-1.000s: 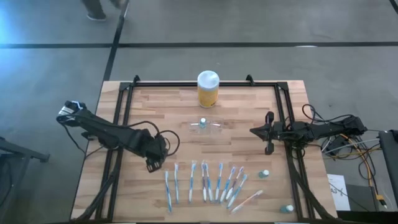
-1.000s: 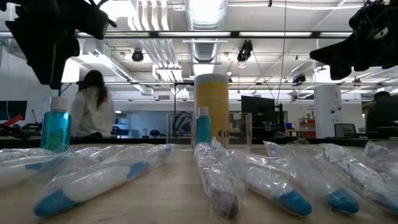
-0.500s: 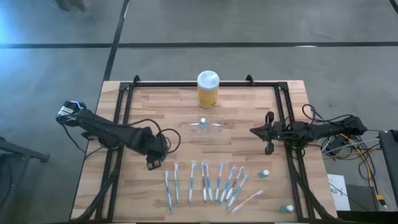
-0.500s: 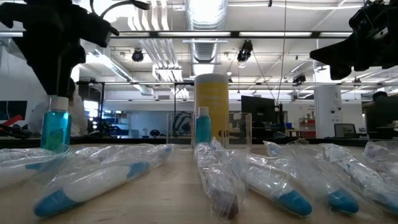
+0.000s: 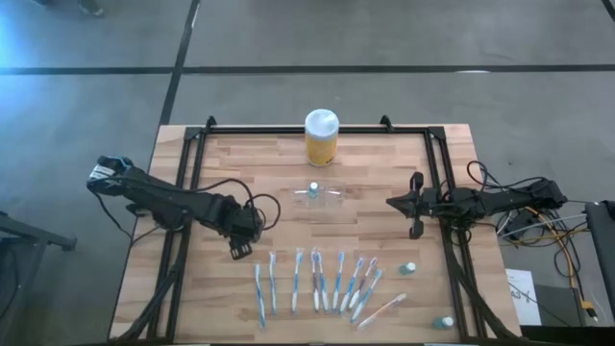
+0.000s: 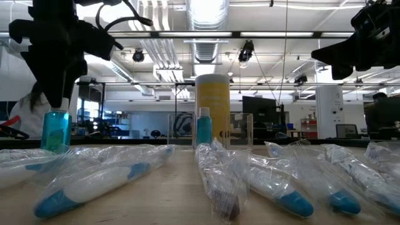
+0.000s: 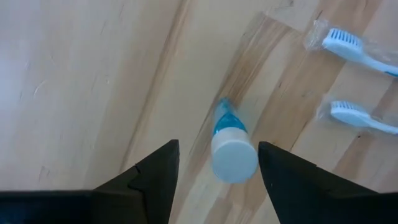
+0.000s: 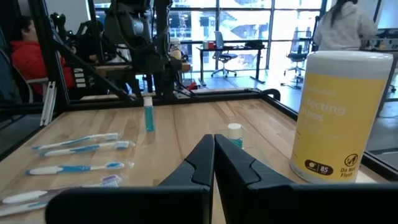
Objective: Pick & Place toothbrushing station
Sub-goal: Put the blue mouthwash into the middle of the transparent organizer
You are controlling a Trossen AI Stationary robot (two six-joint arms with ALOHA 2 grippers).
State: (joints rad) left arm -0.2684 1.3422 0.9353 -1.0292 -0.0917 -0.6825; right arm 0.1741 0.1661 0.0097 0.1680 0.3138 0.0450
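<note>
Approach step: left pincer (image 7: pixel 214 171) hangs partly open, empty, over a small blue bottle (image 7: pixel 231 146) near the desk's left edge. Clear toothbrush holder (image 5: pixel 318 195) sits mid-desk, untouched. Right pincer (image 8: pixel 214 163) waits shut. Next calls for lowering squarely.

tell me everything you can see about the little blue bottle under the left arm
The little blue bottle is small, with see-through blue liquid and a round white cap. It stands upright on the wooden table, on the left side, just beyond the row of wrapped toothbrushes. The left hand hangs right over it, open, one finger on each side of the cap. Nothing but the table touches it as far as the left wrist view shows.
</note>
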